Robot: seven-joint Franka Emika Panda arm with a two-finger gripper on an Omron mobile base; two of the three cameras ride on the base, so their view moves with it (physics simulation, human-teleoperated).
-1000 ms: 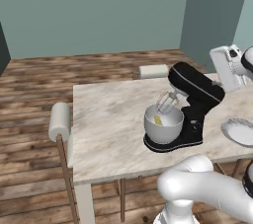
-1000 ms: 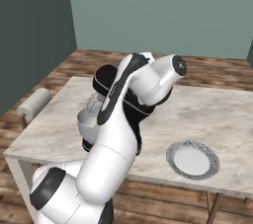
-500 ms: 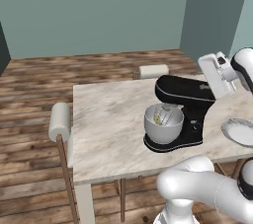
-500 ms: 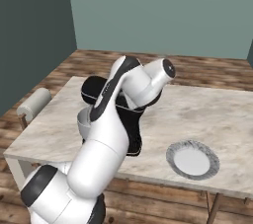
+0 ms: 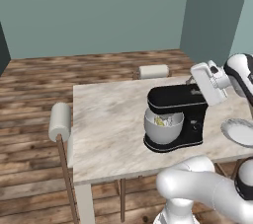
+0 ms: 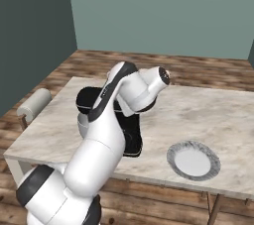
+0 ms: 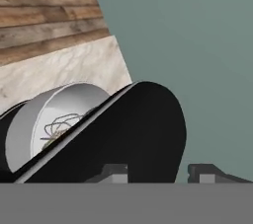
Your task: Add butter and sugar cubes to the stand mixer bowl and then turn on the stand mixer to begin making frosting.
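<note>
Your tool (image 7: 159,171) sits at the back end of the mixer (image 5: 180,114), right up against the black head; its two tips (image 7: 114,172) stand apart with the head's rounded end near or between them, and you cannot tell from here whether they pinch it or merely flank it. The mixer stands on the counter (image 5: 108,129) with its head down over the bowl (image 5: 162,127); yellowish stuff, likely the butter (image 5: 160,121), lies in the bowl under the whisk (image 7: 59,127). The risk is a glancing push; that glossy curve could let the tips slide off, or a sideways shove could skate the whole mixer toward the plate (image 5: 239,131) near the counter's edge; pressing the head instead of the switch would leave the mixer off; check that the sugar is in too, since it is too small to tell.
</note>
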